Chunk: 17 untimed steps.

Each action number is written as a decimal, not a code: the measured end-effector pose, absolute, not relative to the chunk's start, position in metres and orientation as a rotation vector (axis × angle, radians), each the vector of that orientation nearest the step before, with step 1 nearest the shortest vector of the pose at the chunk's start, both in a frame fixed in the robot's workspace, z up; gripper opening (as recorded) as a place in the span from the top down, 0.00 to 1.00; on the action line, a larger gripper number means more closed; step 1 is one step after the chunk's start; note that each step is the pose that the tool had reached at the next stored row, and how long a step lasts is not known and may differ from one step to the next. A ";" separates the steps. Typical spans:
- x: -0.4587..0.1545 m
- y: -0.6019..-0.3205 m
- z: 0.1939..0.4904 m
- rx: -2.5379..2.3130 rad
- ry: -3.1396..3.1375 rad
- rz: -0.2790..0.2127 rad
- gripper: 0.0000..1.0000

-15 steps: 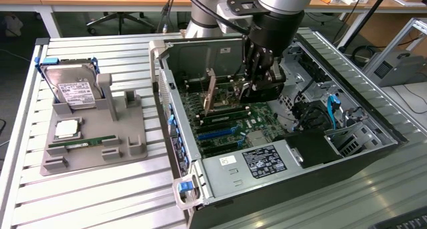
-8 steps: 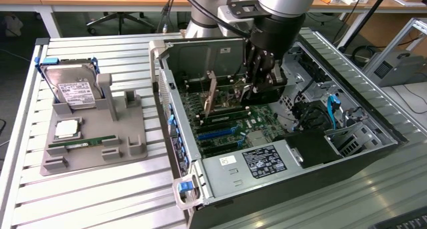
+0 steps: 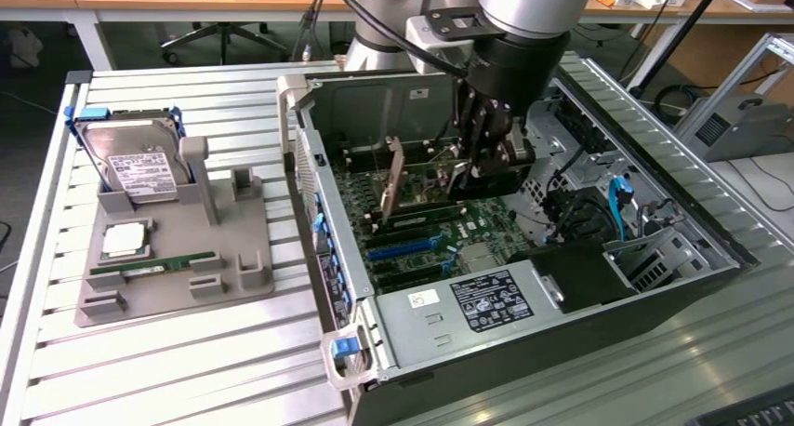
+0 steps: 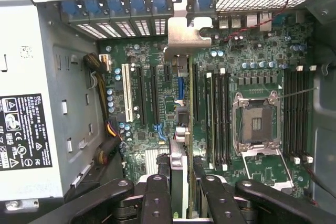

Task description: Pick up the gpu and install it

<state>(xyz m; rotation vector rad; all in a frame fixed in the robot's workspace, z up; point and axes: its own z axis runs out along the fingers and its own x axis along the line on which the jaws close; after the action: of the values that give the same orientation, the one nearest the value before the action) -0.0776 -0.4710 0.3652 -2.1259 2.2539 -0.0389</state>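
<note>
Ext. view: gripper (image 3: 478,170) down inside open PC case (image 3: 694,235), clamped on gpu (image 3: 394,179). The card is thin, flat, on edge, tan/green face, standing over motherboard (image 3: 478,231) slots.

Wrist view: gpu (image 4: 181,150) seen edge-on, silver bracket (image 4: 184,38) at case's rear wall, fingers (image 4: 157,198) pinching the card's near end, just above motherboard (image 4: 152,98).

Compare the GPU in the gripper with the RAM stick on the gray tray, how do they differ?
The gpu stands on edge inside the computer case, clamped between the gripper fingers; the RAM stick stands on its long edge outside the case on the gray tray, untouched. The gpu is taller and broader, while the RAM stick is a narrow strip. The gpu carries a silver metal bracket at one end; the RAM stick shows none. Both are thin circuit boards.
</note>
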 end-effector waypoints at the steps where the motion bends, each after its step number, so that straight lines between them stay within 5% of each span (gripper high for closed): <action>1: -0.078 -0.472 0.365 -2.126 2.254 -0.039 0.73; 17: -0.078 -0.479 0.361 -2.126 2.254 -0.039 0.73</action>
<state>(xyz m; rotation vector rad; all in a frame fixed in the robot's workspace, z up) -0.0776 -0.4789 0.3610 -2.1259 2.2538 -0.0390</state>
